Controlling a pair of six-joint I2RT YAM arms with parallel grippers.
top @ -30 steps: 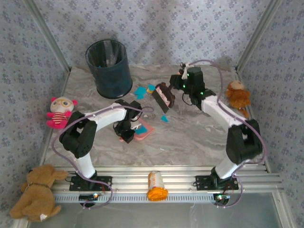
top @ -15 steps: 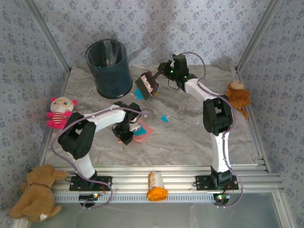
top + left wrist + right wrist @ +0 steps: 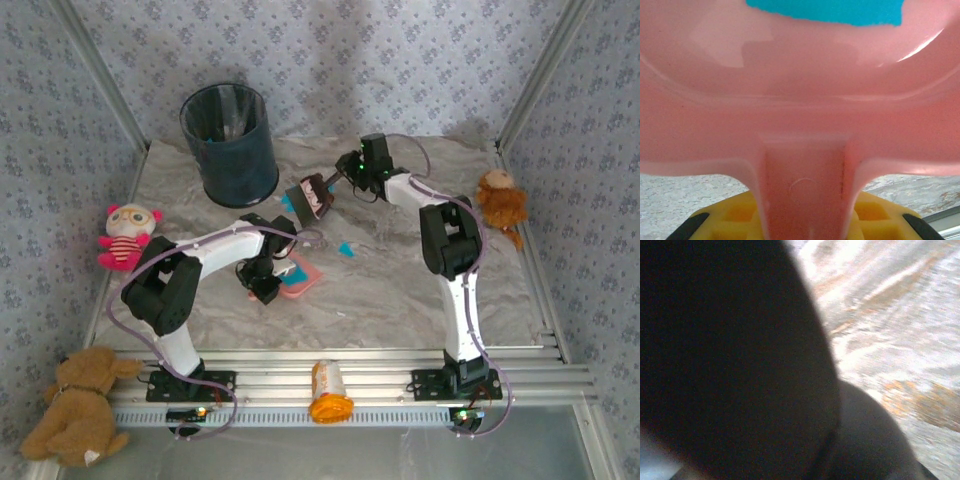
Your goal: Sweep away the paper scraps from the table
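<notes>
On the marble table [image 3: 400, 290] my left gripper [image 3: 268, 283] is shut on the handle of the pink dustpan [image 3: 298, 278], which lies flat left of centre. In the left wrist view the yellow fingers [image 3: 730, 220] flank the handle [image 3: 805, 185], and a turquoise paper scrap [image 3: 825, 10] lies in the pan. My right gripper [image 3: 338, 178] is shut on a dark brush [image 3: 309, 197], held low near the back centre. One turquoise scrap [image 3: 346, 249] lies loose mid-table. Another turquoise scrap [image 3: 288, 203] peeks out at the brush's left edge. The dark brush [image 3: 730, 360] hides the right jaws.
A dark waste bin [image 3: 230, 140] stands at the back left. A pink-white plush [image 3: 125, 235] sits at the left edge and a brown plush [image 3: 500, 205] at the right edge. A brown teddy [image 3: 80, 405] and an orange bottle [image 3: 328, 390] lie by the front rail.
The right arm has swung the brush leftward and a little back, towards the bin, over the scraps near the back centre. The left arm and dustpan have stayed put.
</notes>
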